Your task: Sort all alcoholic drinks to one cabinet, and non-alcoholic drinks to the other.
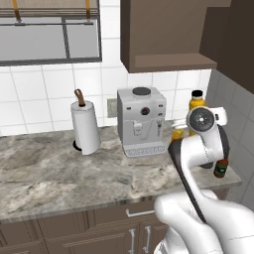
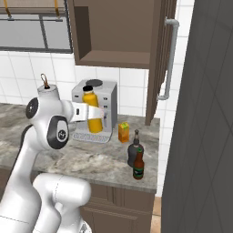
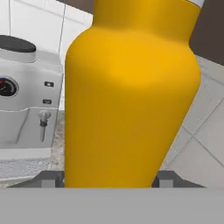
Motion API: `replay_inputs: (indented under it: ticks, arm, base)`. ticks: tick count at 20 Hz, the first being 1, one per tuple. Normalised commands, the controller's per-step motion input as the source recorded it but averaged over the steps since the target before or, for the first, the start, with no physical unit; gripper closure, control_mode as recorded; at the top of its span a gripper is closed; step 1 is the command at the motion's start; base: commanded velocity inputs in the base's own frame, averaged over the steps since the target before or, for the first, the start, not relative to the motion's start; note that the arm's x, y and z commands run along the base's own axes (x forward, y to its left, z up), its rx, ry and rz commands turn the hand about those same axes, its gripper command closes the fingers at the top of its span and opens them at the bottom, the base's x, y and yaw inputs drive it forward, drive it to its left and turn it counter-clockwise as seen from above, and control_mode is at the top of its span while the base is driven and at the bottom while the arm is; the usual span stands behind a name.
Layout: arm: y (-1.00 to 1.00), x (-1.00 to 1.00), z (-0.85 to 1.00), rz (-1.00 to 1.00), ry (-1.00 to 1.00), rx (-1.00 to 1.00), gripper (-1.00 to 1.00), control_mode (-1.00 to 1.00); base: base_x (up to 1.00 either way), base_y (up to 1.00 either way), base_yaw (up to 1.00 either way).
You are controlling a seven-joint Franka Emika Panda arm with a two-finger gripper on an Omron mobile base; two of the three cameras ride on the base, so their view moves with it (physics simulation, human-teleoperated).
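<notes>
Our tool (image 3: pixel 109 181) grasps the tall yellow-orange bottle with a black cap (image 2: pixel 93 114), held upright above the marble tabletop (image 2: pixel 91 159) before the grey coffee machine (image 2: pixel 101 93). Nearer the tabletop's right edge stand the orange juice carton (image 2: pixel 123 133), squat black bottle (image 2: pixel 134 152) and slim brown beer bottle (image 2: pixel 138 167).

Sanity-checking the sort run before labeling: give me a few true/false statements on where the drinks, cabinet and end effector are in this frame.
1. The end effector has the yellow-orange bottle between its fingers. True.
2. The juice carton is on the cabinet shelf. False: it stands on the counter.
3. The brown beer bottle stands upright by the squat black bottle. True.
4. The open cabinet already holds a bottle. False: no bottle is visible inside it.
5. The paper towel roll lies on its side. False: it stands upright.
</notes>
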Motion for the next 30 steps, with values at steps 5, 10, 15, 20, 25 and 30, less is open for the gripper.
replay_inputs:
  ticks: [5,10,15,20,25,30]
  arm:
    - [0.08,-0.10,0.44,0.20,0.00,0.00,1.00,-1.00]
    - [0.07,-0.13,0.43,0.18,0.00,0.00,1.00,-1.00]
    - [0.03,-0.16,0.43,0.16,0.00,0.02,1.00,-1.00]
    - [0.01,-0.14,0.45,0.14,0.00,0.04,1.00,-1.00]
    - [0.04,-0.03,0.42,0.09,0.00,0.03,1.00,-1.00]
    - [0.04,0.00,0.42,0.06,0.00,0.05,1.00,-1.00]
  base:
    - [0.00,0.00,0.00]
    - [0.00,0.00,0.00]
    - [0.00,0.00,0.00]
    - [0.00,0.00,0.00]
    - [0.00,0.00,0.00]
    - [0.00,0.00,0.00]
